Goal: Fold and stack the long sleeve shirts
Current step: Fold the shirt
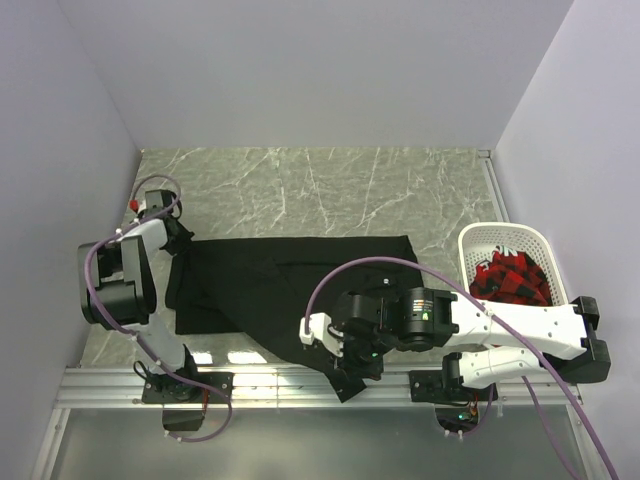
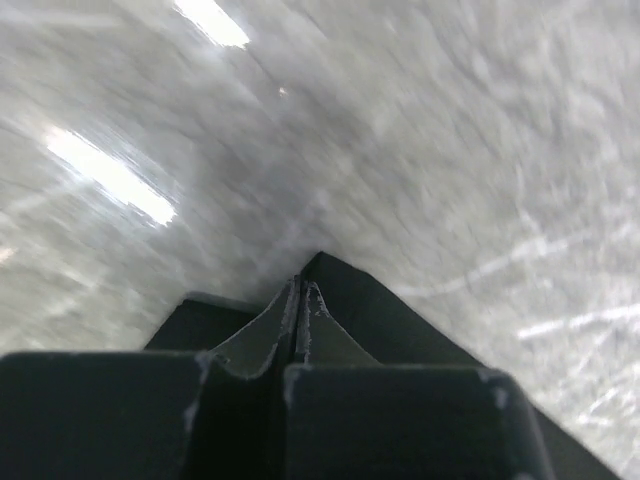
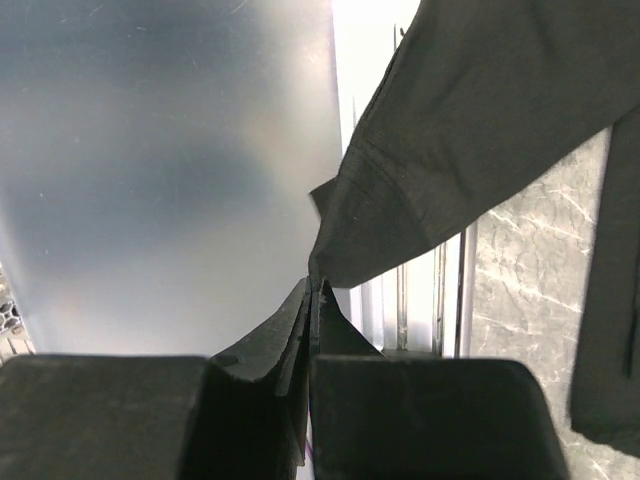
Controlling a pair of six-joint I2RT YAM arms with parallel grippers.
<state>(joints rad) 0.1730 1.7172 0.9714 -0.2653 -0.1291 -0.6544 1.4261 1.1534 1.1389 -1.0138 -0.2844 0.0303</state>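
Our left gripper (image 1: 178,237) is clenched on the black shirt (image 1: 300,270) at its far left corner; our right gripper (image 3: 312,287) pinches its sleeve cuff (image 3: 370,220) near us.

- The shirt (image 1: 290,280) is spread on the near half of the table (image 1: 300,190), between the two arms.
- The left gripper (image 1: 183,240) is placed at the shirt's far left corner, its fingertips (image 2: 310,300) pressed together on the cloth there.
- The right gripper (image 1: 345,365) is held at the table's near edge, in front of the shirt's middle.
- A sleeve end (image 3: 370,220) is pinched in it, above the rail (image 1: 250,378).
- A basket (image 1: 475,240) is set at the table's right edge, right of the shirt and apart from it.
- A bundle of cloth (image 1: 515,278) is laid in the basket.
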